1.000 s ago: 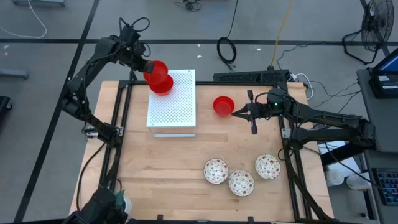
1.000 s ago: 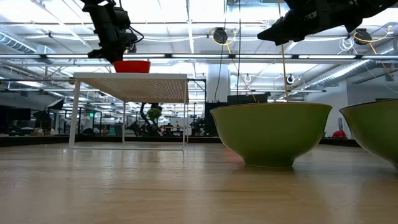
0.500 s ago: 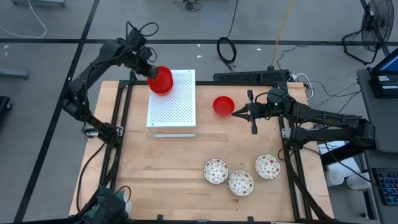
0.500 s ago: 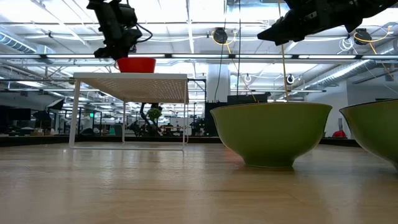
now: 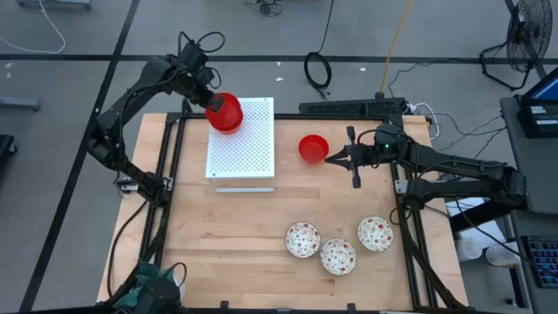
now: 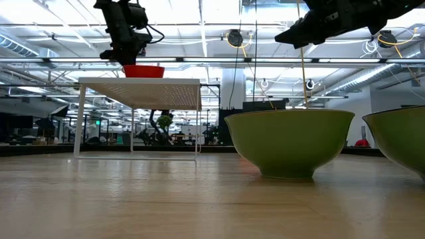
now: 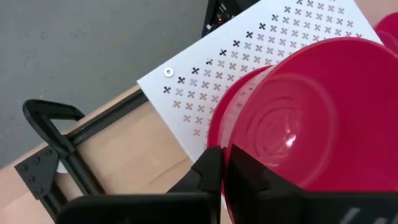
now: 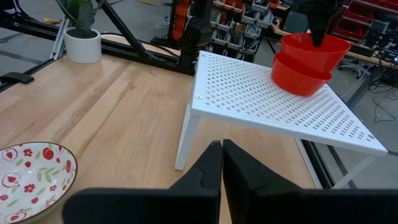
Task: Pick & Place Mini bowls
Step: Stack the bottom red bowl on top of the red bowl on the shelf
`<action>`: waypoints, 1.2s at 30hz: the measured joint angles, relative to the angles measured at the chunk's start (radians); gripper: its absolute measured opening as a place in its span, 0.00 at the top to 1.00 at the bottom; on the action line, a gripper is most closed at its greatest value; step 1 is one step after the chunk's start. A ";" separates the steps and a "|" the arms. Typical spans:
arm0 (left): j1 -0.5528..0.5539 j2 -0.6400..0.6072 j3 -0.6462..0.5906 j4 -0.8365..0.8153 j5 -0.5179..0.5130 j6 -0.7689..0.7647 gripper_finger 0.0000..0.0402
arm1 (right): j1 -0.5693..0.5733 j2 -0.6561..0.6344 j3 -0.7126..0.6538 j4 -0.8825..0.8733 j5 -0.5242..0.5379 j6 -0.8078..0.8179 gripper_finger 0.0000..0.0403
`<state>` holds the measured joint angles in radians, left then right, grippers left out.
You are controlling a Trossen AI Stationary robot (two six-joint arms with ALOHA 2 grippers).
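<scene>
Red bowl [image 5: 226, 109] in left tool [image 5: 210, 102], nested over second red bowl [image 8: 301, 79].

We are in a large robotics lab or workshop hall: the wooden tabletop [image 5: 253, 235] sits in a black metal frame [image 5: 166, 187] on a grey floor [image 5: 52, 157] crossed by cables [image 5: 318, 70], a fan [image 5: 529, 35] stands in the corner, and beyond the table we see ceiling beams with strip lights [image 6: 199, 30], shelving with red bins [image 8: 364, 25] and a potted plant [image 8: 81, 31]
</scene>
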<state>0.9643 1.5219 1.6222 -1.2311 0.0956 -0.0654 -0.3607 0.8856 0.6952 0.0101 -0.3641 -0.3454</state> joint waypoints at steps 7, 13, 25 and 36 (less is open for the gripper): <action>0.000 0.000 0.000 -0.002 -0.013 0.000 0.98 | 0.000 0.000 0.000 0.000 0.000 0.000 1.00; 0.000 0.000 0.000 -0.004 -0.019 -0.001 0.93 | 0.000 0.000 0.000 0.000 0.000 0.000 1.00; 0.000 0.000 0.000 -0.005 -0.018 -0.004 0.91 | 0.000 0.000 0.000 0.000 0.000 0.000 1.00; -0.037 0.000 0.000 0.009 -0.018 0.018 0.67 | 0.000 0.000 0.000 0.000 0.000 0.000 1.00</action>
<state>0.9277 1.5219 1.6222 -1.2220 0.0772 -0.0478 -0.3604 0.8856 0.6949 0.0102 -0.3641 -0.3454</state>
